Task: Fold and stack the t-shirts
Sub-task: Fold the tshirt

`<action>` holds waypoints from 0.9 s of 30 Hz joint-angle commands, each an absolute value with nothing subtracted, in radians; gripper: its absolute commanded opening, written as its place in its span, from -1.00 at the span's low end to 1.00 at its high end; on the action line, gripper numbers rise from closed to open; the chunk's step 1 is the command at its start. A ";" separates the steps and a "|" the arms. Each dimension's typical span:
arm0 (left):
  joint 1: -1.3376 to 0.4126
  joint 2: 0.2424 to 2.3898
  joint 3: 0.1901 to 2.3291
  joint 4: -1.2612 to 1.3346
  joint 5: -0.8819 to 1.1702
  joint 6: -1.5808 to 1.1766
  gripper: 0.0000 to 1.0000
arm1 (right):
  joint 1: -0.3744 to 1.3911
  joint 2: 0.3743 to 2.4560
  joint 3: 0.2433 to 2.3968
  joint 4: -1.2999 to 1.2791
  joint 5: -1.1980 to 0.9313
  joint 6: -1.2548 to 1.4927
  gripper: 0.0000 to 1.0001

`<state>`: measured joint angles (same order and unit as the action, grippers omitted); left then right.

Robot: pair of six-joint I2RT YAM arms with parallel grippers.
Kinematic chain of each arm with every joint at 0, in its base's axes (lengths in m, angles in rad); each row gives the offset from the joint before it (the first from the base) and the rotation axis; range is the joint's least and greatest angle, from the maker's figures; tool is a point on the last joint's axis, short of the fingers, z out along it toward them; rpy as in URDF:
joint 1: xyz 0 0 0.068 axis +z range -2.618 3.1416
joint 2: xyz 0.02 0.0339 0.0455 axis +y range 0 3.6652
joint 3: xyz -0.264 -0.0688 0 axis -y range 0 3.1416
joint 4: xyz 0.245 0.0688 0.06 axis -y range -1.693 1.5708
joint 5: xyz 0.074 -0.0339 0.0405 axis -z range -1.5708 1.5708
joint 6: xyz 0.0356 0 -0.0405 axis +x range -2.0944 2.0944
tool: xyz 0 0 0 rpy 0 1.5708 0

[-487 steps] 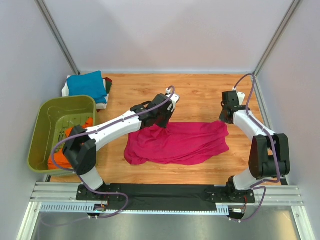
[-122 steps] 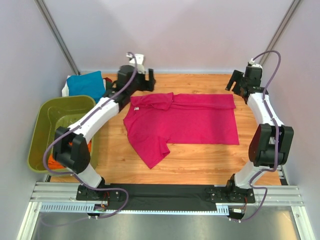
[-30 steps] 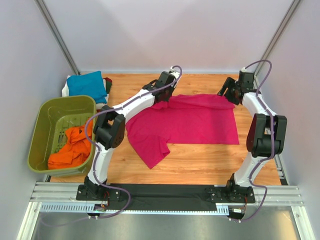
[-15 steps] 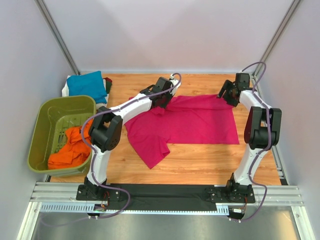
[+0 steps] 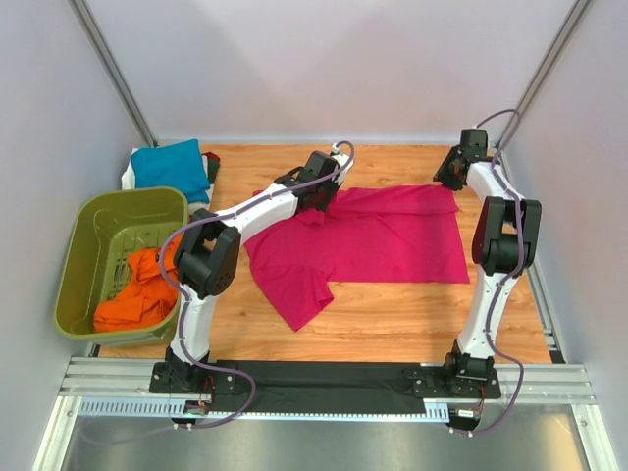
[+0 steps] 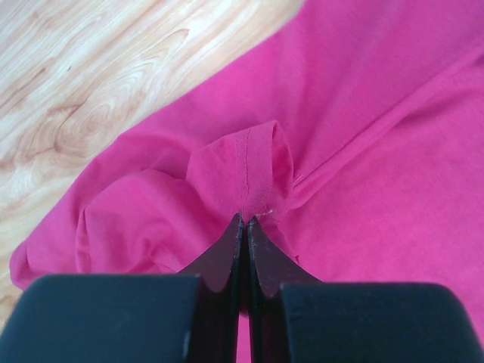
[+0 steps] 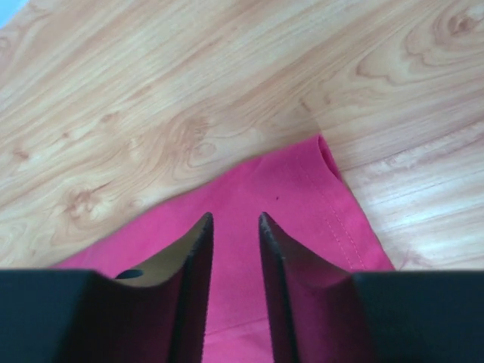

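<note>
The left gripper (image 6: 243,219) is pinched shut on a small ridge of the pink shirt (image 5: 383,240), near its far left edge. The right gripper (image 7: 234,219) is slightly spread over that shirt's far right corner, holding nothing. The shirt lies spread, unfolded, mid-table (image 5: 392,314). One teal shirt (image 5: 172,165) sits folded far left on a white one (image 5: 127,179). Orange cloth (image 5: 142,289) partly fills one green basket (image 5: 98,216); I cannot count the shirts in it. Most folding seems left.

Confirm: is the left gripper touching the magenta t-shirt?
Touching. The left wrist view shows the left gripper with its jaws shut on a raised fold of the magenta t-shirt, and the cloth is pinched between the tips.
</note>
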<state>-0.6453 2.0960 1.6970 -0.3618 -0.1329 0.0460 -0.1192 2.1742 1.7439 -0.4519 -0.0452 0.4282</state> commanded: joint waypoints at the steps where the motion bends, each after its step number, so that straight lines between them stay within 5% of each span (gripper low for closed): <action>1: -0.637 2.048 1.718 -0.328 -0.208 -0.027 -0.87 | -0.121 2.233 1.779 -0.474 -0.011 0.451 -0.39; 18: -0.629 2.091 1.755 -0.308 -0.180 -0.100 -0.87 | -0.140 2.321 1.838 -0.658 0.163 0.403 -0.58; 27: -0.629 2.103 1.761 -0.302 -0.169 -0.100 -0.70 | -0.196 2.281 1.752 -0.637 0.190 0.397 -0.66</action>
